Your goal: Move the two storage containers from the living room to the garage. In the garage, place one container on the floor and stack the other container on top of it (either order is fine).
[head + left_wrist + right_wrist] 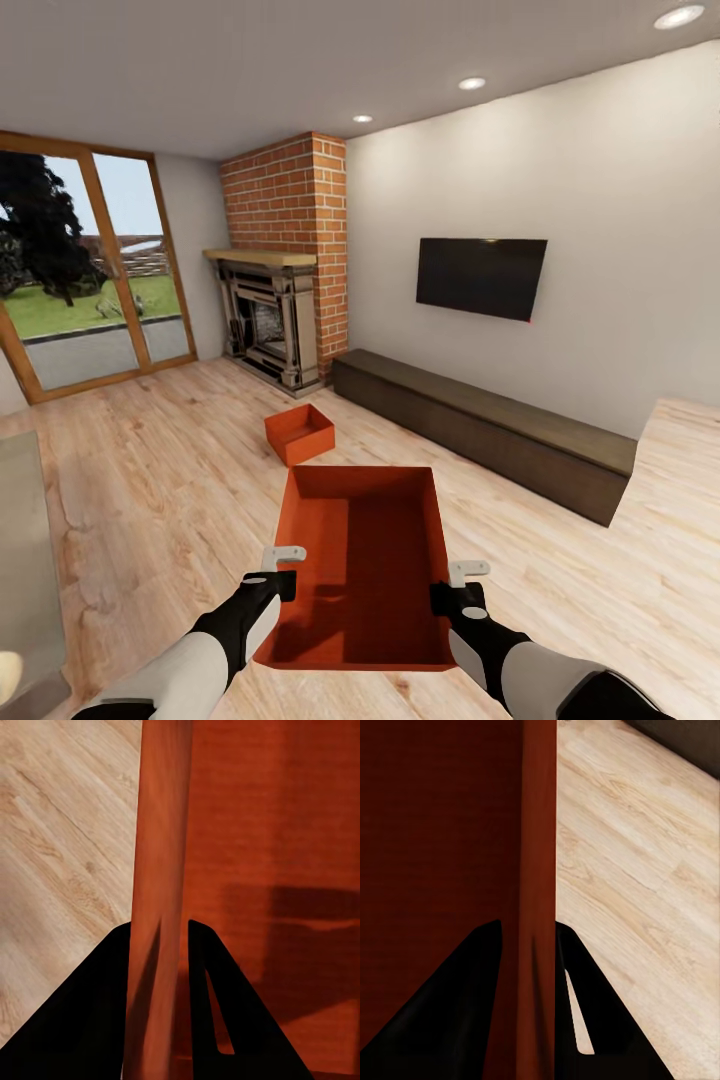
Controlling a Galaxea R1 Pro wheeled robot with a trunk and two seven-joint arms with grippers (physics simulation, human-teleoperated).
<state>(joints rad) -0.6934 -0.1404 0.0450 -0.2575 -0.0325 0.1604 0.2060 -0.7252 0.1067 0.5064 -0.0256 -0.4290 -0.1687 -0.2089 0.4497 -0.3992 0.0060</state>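
I hold an orange-red storage container [365,560] up in front of me over the living room's wood floor, open top facing me. My left gripper [283,568] is shut on its left wall [159,870], the black fingers [210,997] on either side of it. My right gripper [452,587] is shut on its right wall [538,870] in the same way. The second storage container [299,433] sits on the plank floor farther ahead, in front of the brick fireplace [285,260].
A long dark low cabinet [490,430] runs along the right wall under the wall TV [481,277]. Glass patio doors [85,275] stand at the far left. A pale furniture edge [25,560] lies close at my left. Open wood floor [150,480] spreads between them.
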